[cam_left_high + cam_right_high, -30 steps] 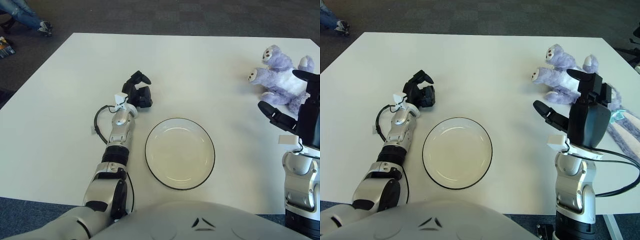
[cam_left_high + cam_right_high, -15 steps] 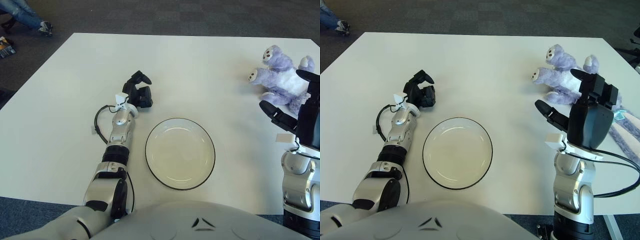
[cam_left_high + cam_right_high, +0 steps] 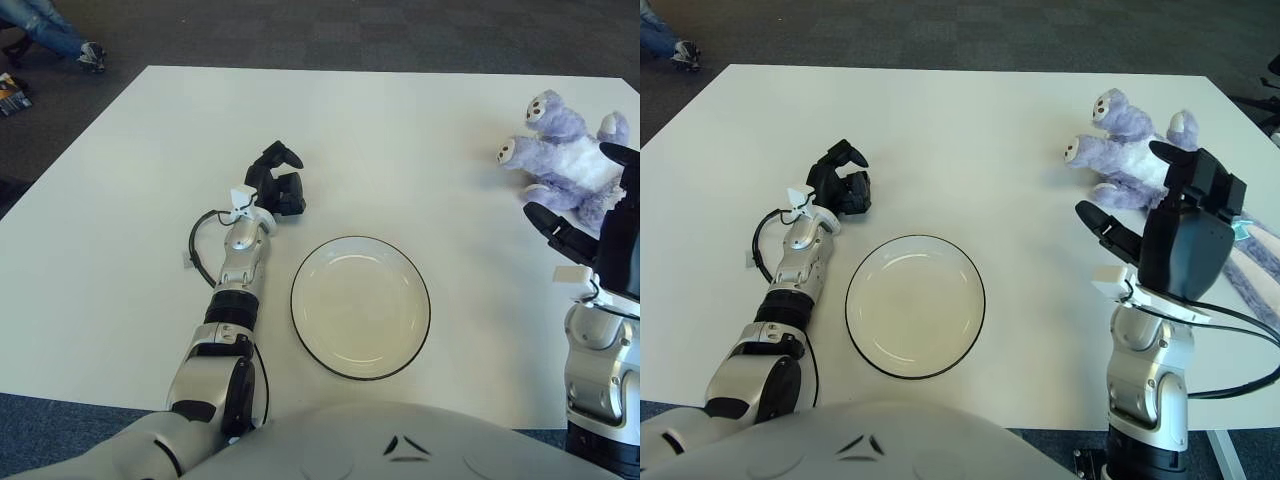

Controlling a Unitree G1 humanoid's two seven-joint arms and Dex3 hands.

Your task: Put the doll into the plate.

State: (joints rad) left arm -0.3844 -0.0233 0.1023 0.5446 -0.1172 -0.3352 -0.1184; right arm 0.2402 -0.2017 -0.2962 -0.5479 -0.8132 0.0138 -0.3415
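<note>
A purple plush doll [image 3: 1124, 155] lies on its back at the upper right of a white table [image 3: 970, 140], its feet pointing toward the frame's left and its limbs splayed across the surface. The robot's right hand [image 3: 1175, 215] is raised at the right of the frame, just in front of the doll and overlapping its lower edge in the right eye view; its dark fingers [image 3: 1108, 226] are spread apart, one reaching out to the left and others standing up beside the toy's body, and they hold nothing. Whether any fingertip touches the plush cannot be told. A round white plate [image 3: 915, 305] with a thin dark rim sits empty at the lower centre of the frame, well apart from the doll. The left hand [image 3: 841, 182] shows at the left centre, above and to the left of the plate, its fingers curled loosely inward around nothing. A black cable [image 3: 761, 248] loops beside the left forearm. Grey carpet [image 3: 940, 30] fills the top of the frame beyond the table.
</note>
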